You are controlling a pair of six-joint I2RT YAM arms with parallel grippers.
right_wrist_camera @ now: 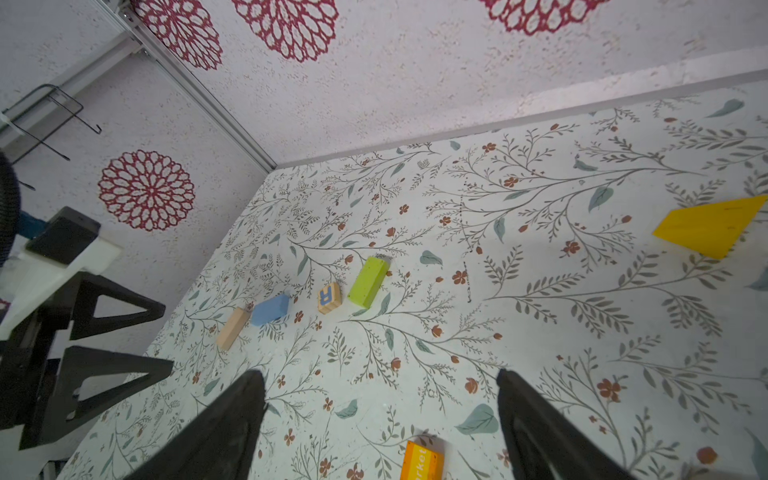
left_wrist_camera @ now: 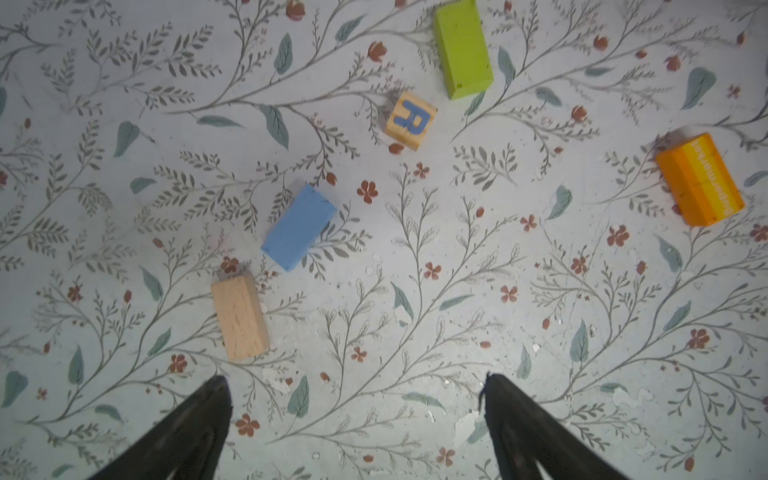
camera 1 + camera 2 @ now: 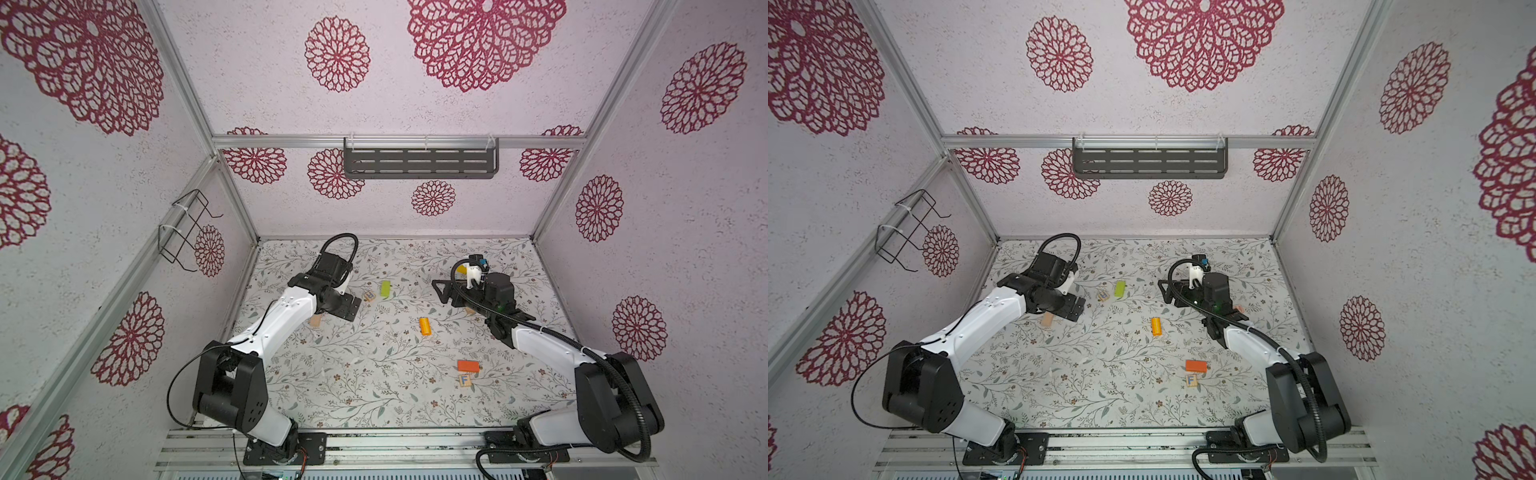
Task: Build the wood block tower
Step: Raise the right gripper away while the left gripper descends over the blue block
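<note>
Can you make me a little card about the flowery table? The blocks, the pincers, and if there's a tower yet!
Tower: none yet; no visible block sits on another
By left pincer: tan block, blue block, R cube, green block
Middle: orange block
Front right: red block beside F cube
Back right: yellow block, alone
Pincers: left pincer open, empty; right pincer open, empty

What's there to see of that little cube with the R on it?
The cube is pale, bare-looking wood with a blue R on its top face. It sits flat on the flowered table, touching nothing, between a lime-green block close by and a blue block farther off.
</note>
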